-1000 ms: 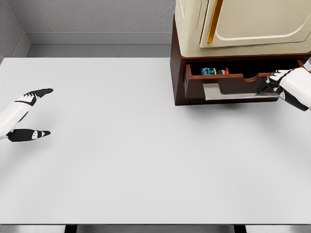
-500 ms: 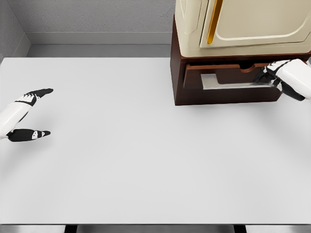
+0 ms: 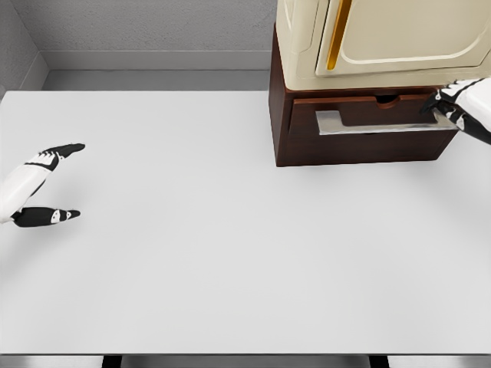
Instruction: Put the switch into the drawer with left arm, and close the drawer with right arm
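The brown drawer (image 3: 360, 116) sits pushed into the dark wooden cabinet (image 3: 280, 115), its front nearly flush, with a silver handle bar (image 3: 383, 123) across it. The switch is hidden inside. My right hand (image 3: 453, 107) rests against the right end of the handle, fingers extended and holding nothing. At the far left edge of the table my left hand (image 3: 55, 180) hovers with thumb and fingers spread apart, empty.
A cream appliance (image 3: 376, 38) stands on top of the cabinet at the back right. The white table (image 3: 230, 245) stretches across the view, with a grey wall behind it.
The drawer went from wide open, with the switch showing inside, to pushed in. My right hand moved up and back with the drawer front. The left hand stayed put.
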